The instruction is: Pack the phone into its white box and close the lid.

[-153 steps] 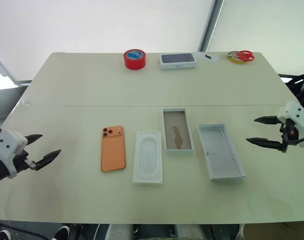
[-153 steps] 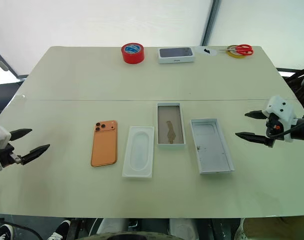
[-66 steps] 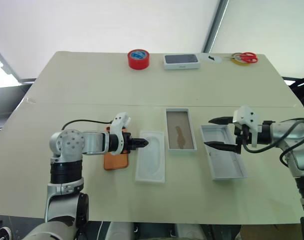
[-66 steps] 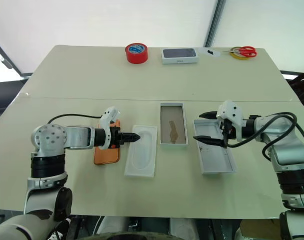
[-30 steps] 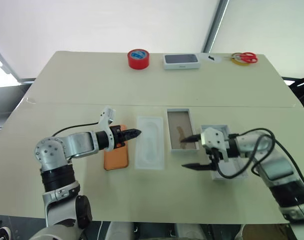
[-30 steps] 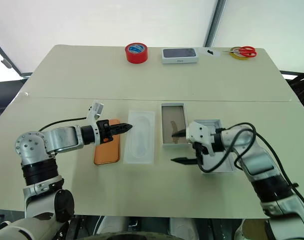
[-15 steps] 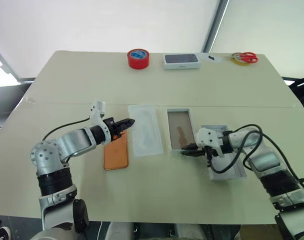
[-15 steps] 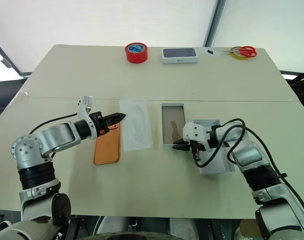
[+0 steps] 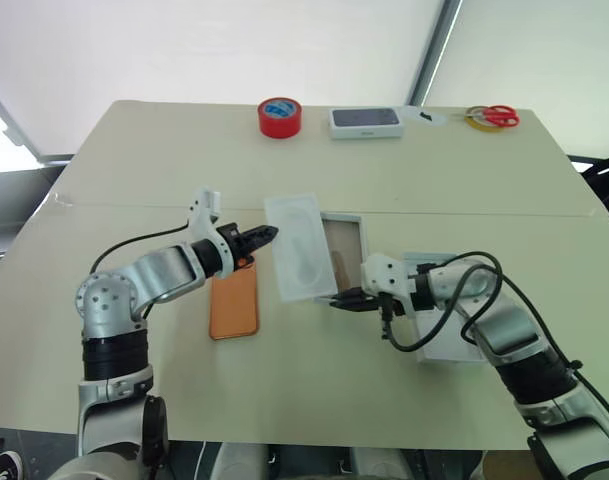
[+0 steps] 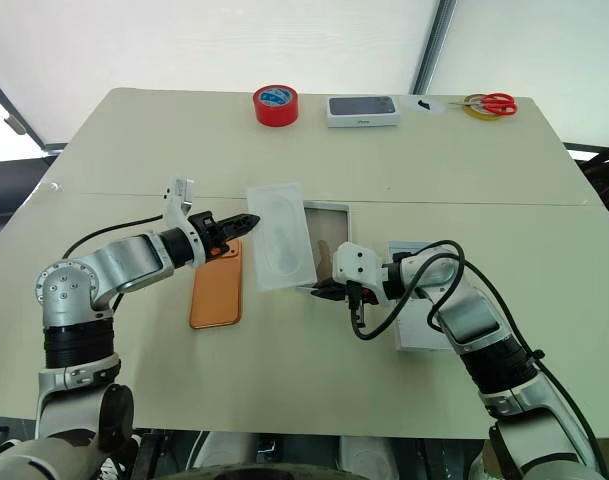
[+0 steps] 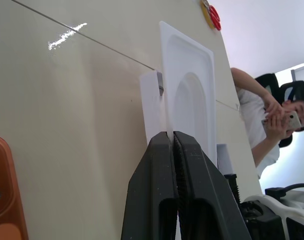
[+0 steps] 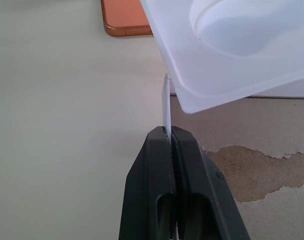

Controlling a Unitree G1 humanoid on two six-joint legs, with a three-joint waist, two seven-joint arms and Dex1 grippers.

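The left gripper [image 9: 266, 236] is pinching the left edge of the white insert [image 9: 302, 260] and holding it tilted above the white box [image 10: 329, 213], while the right gripper [image 12: 168, 134] is clamping the box's near wall. A thin edge grip like this could slip, letting the insert drop askew onto the box rim. The box is holding nothing but its brown, stained floor. The lid [image 9: 456, 340] is lying empty at right. The phone [image 9: 234, 304] is lying flat at left, unpacked.
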